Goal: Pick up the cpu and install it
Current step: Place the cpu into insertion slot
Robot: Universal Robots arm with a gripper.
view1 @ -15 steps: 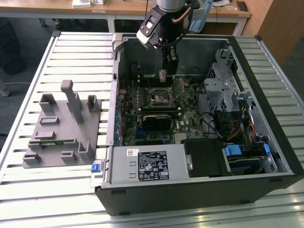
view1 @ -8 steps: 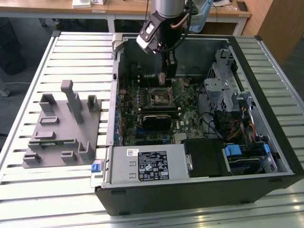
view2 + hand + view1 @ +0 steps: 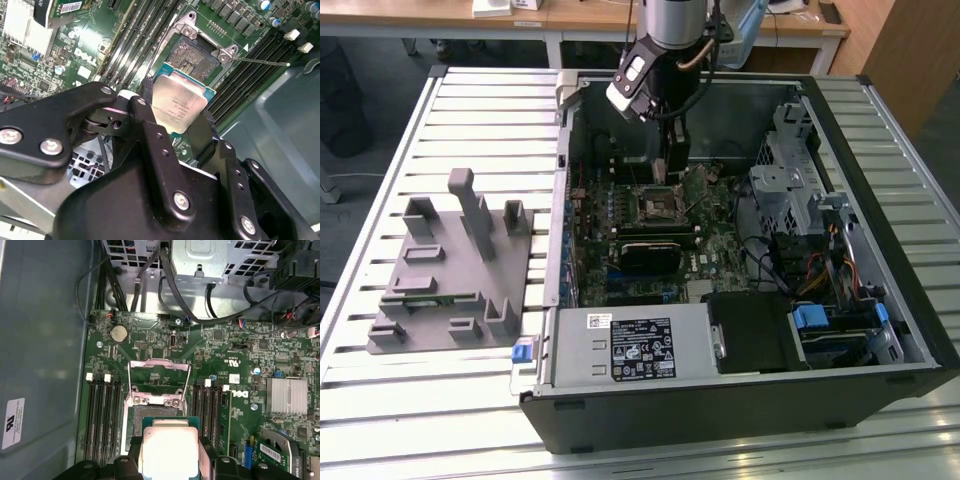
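Fingers (image 3: 150, 130) of my gripper (image 3: 670, 172) pinch the cpu (image 3: 179, 102) by two opposite edges, silver top toward my wrist. It hangs inside the computer case (image 3: 720, 418), close above the open socket (image 3: 159, 410), seemingly a little short of it.

Exterior view: I see arm (image 3: 675, 20) with silver-grey cylindrical wrist segment and black housing beneath. White-and-black boxy module (image 3: 630, 80) fixed on its side, brownish cable (image 3: 697, 55) curving close by. Gripper (image 3: 669, 170) slim, dark, narrowing toward tips.

Second wrist view: I note matte black linkage bars (image 3: 55, 125), flat with rounded ends. Silver round-head screws (image 3: 181, 201) sit at joints and along links. Fingers (image 3: 204, 135) black, narrow. Pale ring at one pivot, light grey metal bracket (image 3: 20, 200) behind linkage.
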